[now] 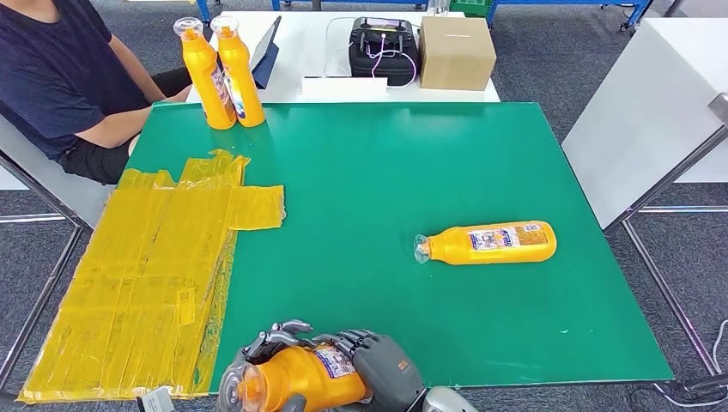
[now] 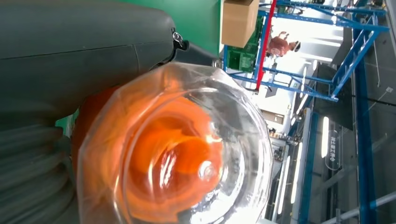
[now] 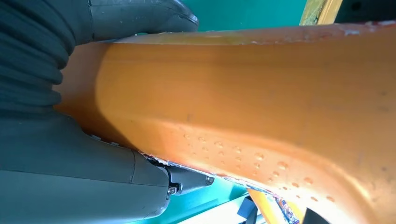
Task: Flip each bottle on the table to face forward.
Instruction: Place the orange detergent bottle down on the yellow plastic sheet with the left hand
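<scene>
- Head view: at the near edge of the green table (image 1: 481, 163), both hands meet on one orange bottle (image 1: 296, 378) held tilted in the air, clear cap higher and toward the robot's left. The right hand (image 1: 386, 367) wraps the body, fingers curled over the label; the left hand (image 1: 273, 336) has its fingers hooked over the neck end. The two-handed hold appears intended to turn the bottle about its length so the label faces forward.
- Head view, remainder: a second bottle (image 1: 489, 243) lies flat mid-table to the right, label up, cap pointing left, apparently awaiting its turn. Two upright bottles (image 1: 221, 75) stand touching at the far left corner, likely finished. Yellow sheeting (image 1: 154, 275) covers the left side. A seated person (image 1: 64, 77) is beyond that corner; a cardboard box (image 1: 456, 51) sits on the white table behind.
- Left wrist view: the clear cap (image 2: 187, 149) sits immediately before the camera, with the grey thumb (image 2: 84, 42) pressed along it, confirming a grip at the cap end.
- Right wrist view: the orange bottle wall (image 3: 261, 107) spans the frame, thumb (image 3: 140, 18) and palm clamped against it.
</scene>
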